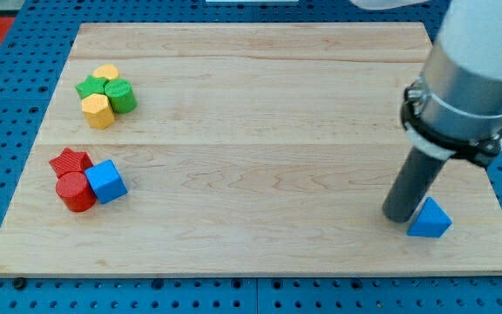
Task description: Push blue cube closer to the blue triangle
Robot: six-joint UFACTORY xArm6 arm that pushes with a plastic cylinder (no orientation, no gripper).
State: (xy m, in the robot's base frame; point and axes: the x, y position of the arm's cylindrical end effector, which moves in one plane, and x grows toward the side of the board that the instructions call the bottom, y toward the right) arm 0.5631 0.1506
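Observation:
The blue cube (106,181) sits at the view's lower left, touching a red cylinder (76,192) and close to a red star (70,161). The blue triangle (430,219) lies at the view's lower right. My tip (400,215) rests on the board just left of the blue triangle, touching or nearly touching it, and far to the right of the blue cube.
A cluster at the view's upper left holds a green star (91,86), a green cylinder (121,96), a yellow hexagonal block (98,112) and a yellow block (106,72). The wooden board (251,148) lies on a blue pegboard.

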